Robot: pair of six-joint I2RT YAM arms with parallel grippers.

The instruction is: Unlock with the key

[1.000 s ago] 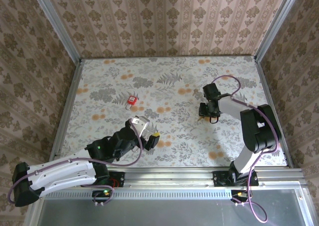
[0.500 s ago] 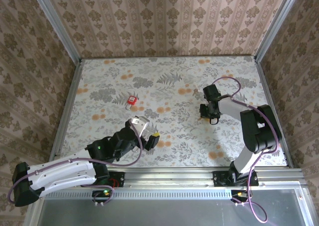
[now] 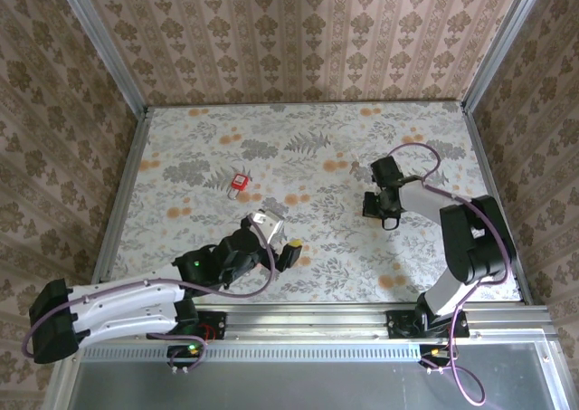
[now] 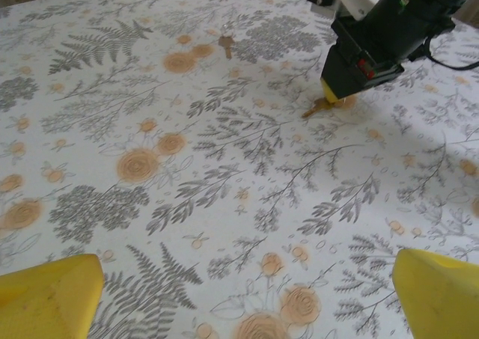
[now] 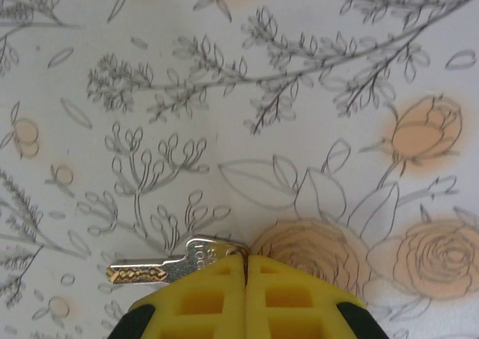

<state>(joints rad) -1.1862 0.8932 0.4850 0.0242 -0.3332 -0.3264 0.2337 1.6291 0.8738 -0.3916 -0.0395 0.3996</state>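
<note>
**mika:** ok so where's the key (image 5: 161,268) sitting?

**jo:** On the right half of the flowery bench (image 3: 181,147). In the right wrist view the blade sticks out to the left, and the rounded head is tucked right at the tips of the right end effector (image 5: 245,272). The left wrist view has it poking out from beneath that yellow tip and lying on the bench.

**mika:** so is it actually gripped?

**jo:** Honestly can't tell. The two yellow pads (image 5: 194,301) are pressed together with just a thin seam between them. The key's head slips under the edge of the pad on the left of that view. But the key looks like it's lying flat, so it could be pinched or just covered, no idea.

**mika:** and the other arm?

**jo:** The left end effector (image 4: 243,290) is spread wide. There's a yellow fingertip in each bottom corner of its own view, with patterned bench between them. It is held up over the front of the bench, pointed across at the right one and well apart from the key.

**mika:** padlock?

**jo:** The little red padlock (image 3: 239,182) is lying on the left half of the bench. It's further back than the left end effector and well apart from the key and both arms.
</note>
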